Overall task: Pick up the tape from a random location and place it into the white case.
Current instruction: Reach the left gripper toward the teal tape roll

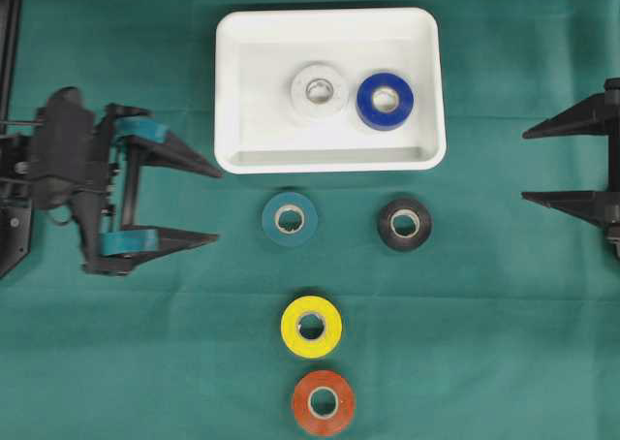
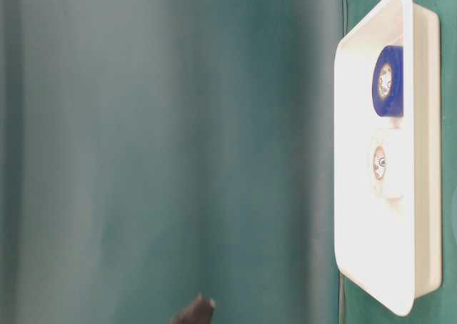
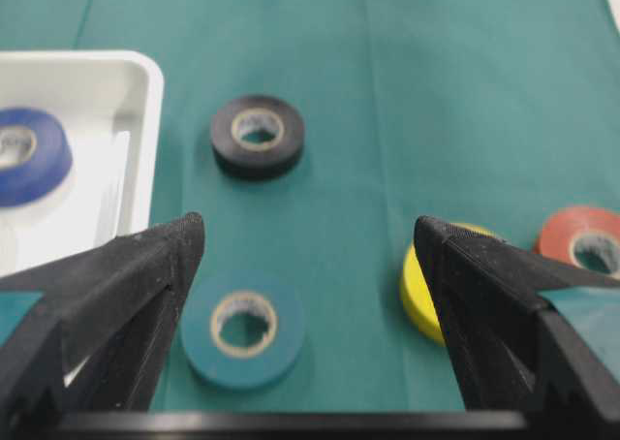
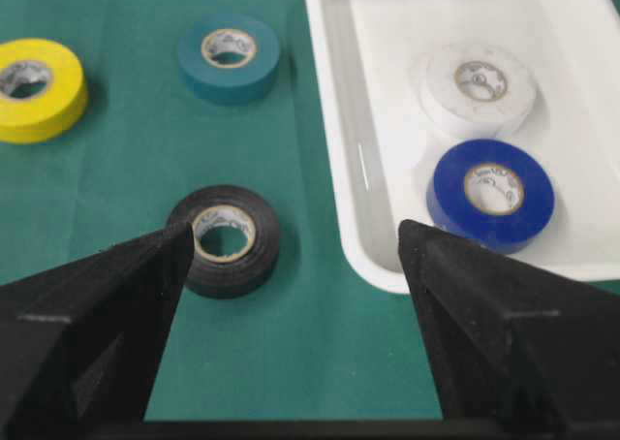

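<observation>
With a white roll (image 1: 319, 90) and a blue roll (image 1: 385, 101) already lying in the white case (image 1: 235, 154), both the left claw (image 1: 206, 204) and the right claw (image 1: 529, 164) hang spread and empty, so the next pick likely calls for reaching to the teal roll (image 1: 290, 218) just near of the case.

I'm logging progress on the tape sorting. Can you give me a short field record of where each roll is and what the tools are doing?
white case: far middle of green cloth
in case: white tape, blue tape, side by side
on cloth: teal tape, black tape, yellow tape, red tape
left tool: open, empty
right tool: open, empty
</observation>
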You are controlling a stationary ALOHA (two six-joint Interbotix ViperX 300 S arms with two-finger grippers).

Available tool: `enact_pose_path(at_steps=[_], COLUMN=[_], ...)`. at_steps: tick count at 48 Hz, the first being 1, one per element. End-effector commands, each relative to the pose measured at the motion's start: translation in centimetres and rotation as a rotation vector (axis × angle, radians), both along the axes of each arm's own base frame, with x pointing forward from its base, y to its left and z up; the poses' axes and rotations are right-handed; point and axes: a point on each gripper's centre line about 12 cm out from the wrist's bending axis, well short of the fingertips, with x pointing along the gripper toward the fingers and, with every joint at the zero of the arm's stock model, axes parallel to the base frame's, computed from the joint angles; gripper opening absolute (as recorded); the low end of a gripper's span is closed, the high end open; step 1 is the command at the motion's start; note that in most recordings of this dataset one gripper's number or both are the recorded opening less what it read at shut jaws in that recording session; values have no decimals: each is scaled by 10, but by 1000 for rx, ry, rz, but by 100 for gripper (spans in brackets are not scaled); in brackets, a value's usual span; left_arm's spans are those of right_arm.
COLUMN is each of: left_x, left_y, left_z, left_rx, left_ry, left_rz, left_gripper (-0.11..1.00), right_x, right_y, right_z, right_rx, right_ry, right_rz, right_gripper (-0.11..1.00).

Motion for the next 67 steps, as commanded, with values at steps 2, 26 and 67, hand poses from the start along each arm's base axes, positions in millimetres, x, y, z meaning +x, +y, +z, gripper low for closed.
enact_pose_path(at_steps=[2,26,67], left_x=[23,87,114], left_y=[1,2,1], left_z=[14,17,11], left_rx=[3,4,-28], left_ry=[-26,63,698], left_rz=[6,18,70], left_gripper=[93,93,93], right_x=[3,3,3], right_y=[0,-1,-1], right_z=[10,9,9], right_rx=[-2,-6,-5], right_ry=[-28,-20,-11], right_rz=[0,0,-2], right_gripper=[83,83,83])
